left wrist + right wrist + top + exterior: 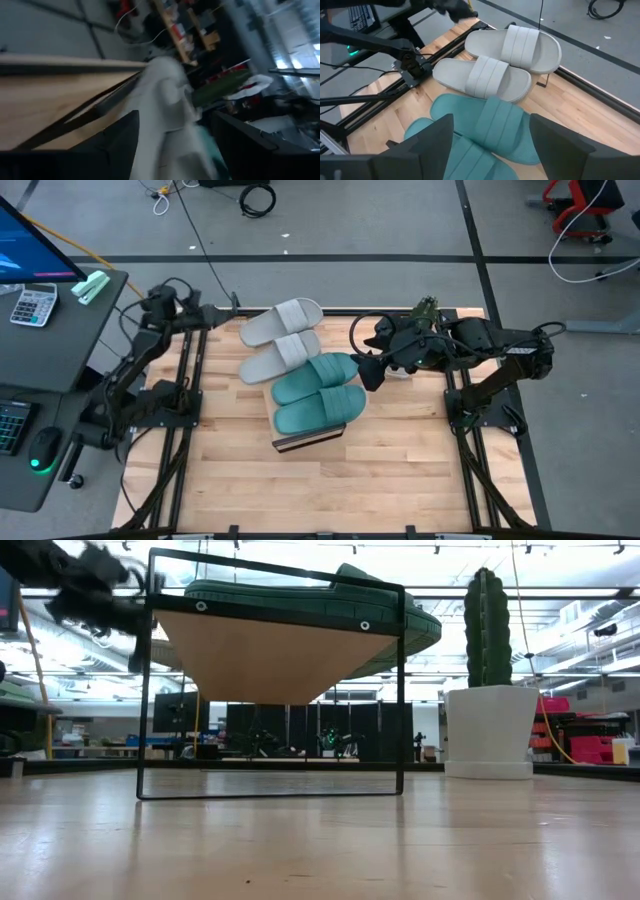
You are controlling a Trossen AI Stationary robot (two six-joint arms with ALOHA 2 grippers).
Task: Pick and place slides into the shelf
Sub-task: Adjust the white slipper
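Two pale grey slides (283, 322) (280, 357) and two teal slides (318, 377) (320, 410) lie side by side, soles down, on the tilted wooden shelf (308, 440). In the low view the shelf (270, 660) stands on a thin black frame with a teal slide (330, 595) on top. My left gripper (232, 308) hovers open just left of the far grey slide (165, 100), apart from it. My right gripper (366, 375) hangs open above the right side of the teal slides (490, 125), touching nothing.
A cactus in a white pot (490, 690) stands at the table's far right, behind my right arm. A desk with a calculator (35, 305) sits left of the table. Bare slatted tabletop (300, 490) lies on the near side of the shelf.
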